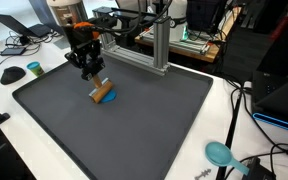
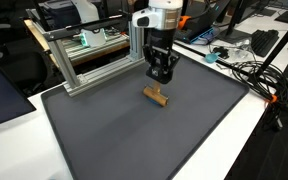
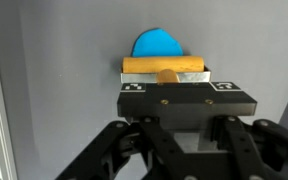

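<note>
— Entry one?
— Tool: it holds a wooden roller by its handle. Its fingers are closed on the handle.
— Entry two?
— The roller is held over the worktop's dark mat, above a blue piece. The roller partly covers the piece, but we can make out its round shape.

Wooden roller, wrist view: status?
Gripper holding tan wooden roller; jaws closed on it. Roller held above dark grey mat, blue round piece below it. Nothing in the way.
</note>
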`<action>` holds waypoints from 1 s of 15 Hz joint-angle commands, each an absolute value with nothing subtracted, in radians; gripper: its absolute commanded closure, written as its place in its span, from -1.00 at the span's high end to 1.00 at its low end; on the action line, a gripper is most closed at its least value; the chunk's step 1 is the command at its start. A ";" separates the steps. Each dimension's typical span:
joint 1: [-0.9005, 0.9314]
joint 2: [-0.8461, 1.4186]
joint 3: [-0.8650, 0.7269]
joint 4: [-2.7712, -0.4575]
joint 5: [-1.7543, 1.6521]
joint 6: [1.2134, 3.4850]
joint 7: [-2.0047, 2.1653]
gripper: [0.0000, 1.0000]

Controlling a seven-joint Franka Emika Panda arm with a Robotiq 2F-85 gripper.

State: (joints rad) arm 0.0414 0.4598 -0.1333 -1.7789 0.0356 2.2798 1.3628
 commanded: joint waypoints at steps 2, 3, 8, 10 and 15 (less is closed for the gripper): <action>0.049 0.531 -0.166 -1.804 -0.031 2.379 1.397 -0.56; 0.049 0.532 -0.168 -1.803 -0.039 2.381 1.398 -0.56; 0.047 0.540 -0.188 -1.802 -0.075 2.402 1.400 -0.56; 0.035 0.498 -0.174 -1.808 -0.057 2.347 1.357 -0.56; 0.051 0.378 -0.191 -1.835 -0.104 2.259 1.299 -0.56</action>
State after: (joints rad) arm 0.0414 0.4664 -0.1795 -1.7863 -0.0564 2.3098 1.3169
